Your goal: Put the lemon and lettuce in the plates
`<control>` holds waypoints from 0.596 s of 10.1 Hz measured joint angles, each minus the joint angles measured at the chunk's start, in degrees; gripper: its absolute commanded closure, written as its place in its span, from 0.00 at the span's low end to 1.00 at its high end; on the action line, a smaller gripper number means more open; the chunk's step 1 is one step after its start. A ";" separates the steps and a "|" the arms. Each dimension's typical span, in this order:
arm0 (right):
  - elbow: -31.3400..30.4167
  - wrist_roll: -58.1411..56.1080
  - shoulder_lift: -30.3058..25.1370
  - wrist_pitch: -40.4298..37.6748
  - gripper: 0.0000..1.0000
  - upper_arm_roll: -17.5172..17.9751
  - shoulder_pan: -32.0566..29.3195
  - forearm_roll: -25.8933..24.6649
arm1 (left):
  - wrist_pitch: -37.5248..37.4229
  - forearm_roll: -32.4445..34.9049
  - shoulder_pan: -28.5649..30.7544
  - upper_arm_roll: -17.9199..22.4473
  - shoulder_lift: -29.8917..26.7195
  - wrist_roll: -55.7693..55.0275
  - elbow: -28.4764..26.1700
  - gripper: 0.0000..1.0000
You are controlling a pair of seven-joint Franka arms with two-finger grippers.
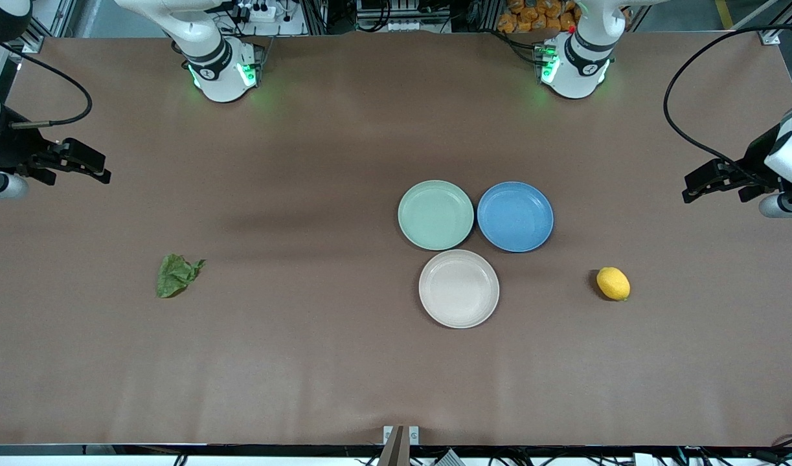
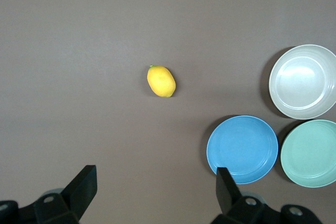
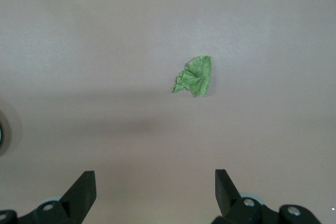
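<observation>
Right tool [image 1: 78, 162] hangs over the surface [image 1: 305, 362] at the right arm's end, fingers [image 3: 84, 190] spread wide, holding nothing. Crinkly lettuce [image 1: 175, 275] lies flat, ragged tip pointing toward the plates. Mid-surface: smooth round mint plate [image 1: 436, 215], beige plate [image 1: 458, 288] and blue plate [image 1: 515, 216], clustered. Oval lemon [image 1: 612, 283] lies slanted. Left tool [image 1: 716, 178] hangs spread too.

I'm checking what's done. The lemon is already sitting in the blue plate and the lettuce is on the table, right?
Not quite. The front view shows the lemon lying on the bare table, beside the blue plate, not in it. The lettuce is on the table, as you said.
</observation>
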 measured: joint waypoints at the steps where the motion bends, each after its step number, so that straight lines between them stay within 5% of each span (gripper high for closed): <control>1: 0.00 0.00 0.00 -0.01 0.00 0.00 0.00 0.00 | 0.00 0.00 0.00 0.00 -0.02 0.48 0.00 0.00; 6: 0.00 0.00 0.00 -0.40 0.00 0.00 0.00 0.00 | 0.00 0.00 0.10 0.08 -0.08 1.56 0.02 0.00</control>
